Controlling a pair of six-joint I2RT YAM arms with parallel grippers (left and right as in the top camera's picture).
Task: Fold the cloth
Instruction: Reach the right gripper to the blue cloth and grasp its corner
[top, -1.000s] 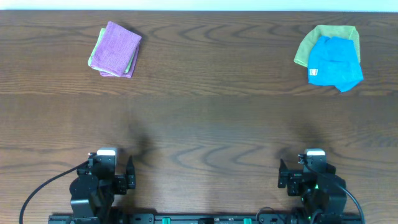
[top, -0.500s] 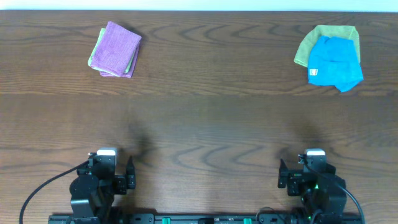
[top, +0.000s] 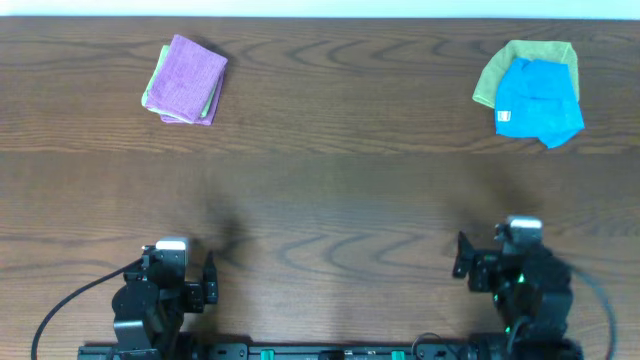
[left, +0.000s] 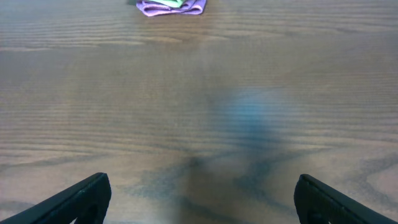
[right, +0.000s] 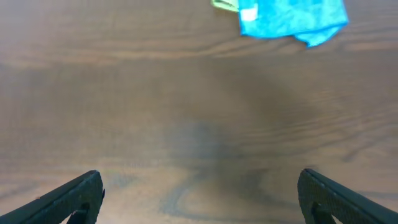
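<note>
Right gripper (right: 199, 186) hangs empty, jaws wide, at table's (top: 330, 200) 5 o'clock; left gripper (left: 202, 186) likewise at 7. Blue cloth (top: 538, 100) lies rumpled at 1 o'clock atop a lime-green cloth (top: 500, 65). Folding apparently not begun; next move prob. needs a fwd reach to a corner. White tag (top: 504, 116): no legible txt.

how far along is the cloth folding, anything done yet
Done: nothing visible. The blue cloth lies rumpled and unfolded at the far right of the table, partly on top of the lime-green cloth. In hand: nothing; the left gripper and right gripper are both open and empty near the front edge, well short of it. Left: reach the cloth, grasp an edge, fold it and let go.
</note>
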